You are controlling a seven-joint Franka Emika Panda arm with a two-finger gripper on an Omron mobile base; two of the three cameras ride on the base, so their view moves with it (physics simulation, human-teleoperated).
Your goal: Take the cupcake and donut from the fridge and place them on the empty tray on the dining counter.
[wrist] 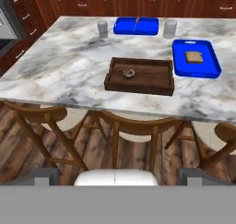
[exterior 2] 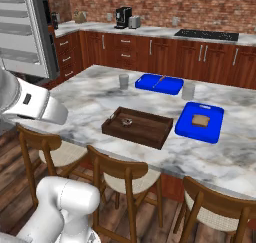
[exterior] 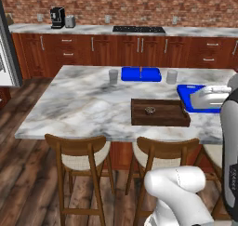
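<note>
The dark wooden tray [exterior: 160, 113] [exterior 2: 137, 127] [wrist: 140, 76] lies on the marble dining counter [exterior: 83, 104] [exterior 2: 90, 94] [wrist: 69, 61]. A small ring donut [exterior: 149, 110] [exterior 2: 127, 121] [wrist: 128, 73] with dark glaze sits in the tray's left half. My gripper [wrist: 118, 177] hangs back from the counter, above the stools, and looks down at the tray. Its fingertips [wrist: 46, 176] stand wide apart, open, with nothing between them. The grey fridge [exterior: 7, 48] [exterior 2: 25, 32] stands at the far left with its door open. The cupcake is out of view.
Two flat blue rectangles [exterior: 141, 74] [exterior: 200, 99] lie near the tray; the right one [wrist: 196, 57] carries a bread slice [wrist: 194, 56]. Two grey cups [wrist: 102, 28] [wrist: 170, 28] stand at the far edge. Wooden stools [exterior: 79, 153] [exterior: 165, 150] line the near side.
</note>
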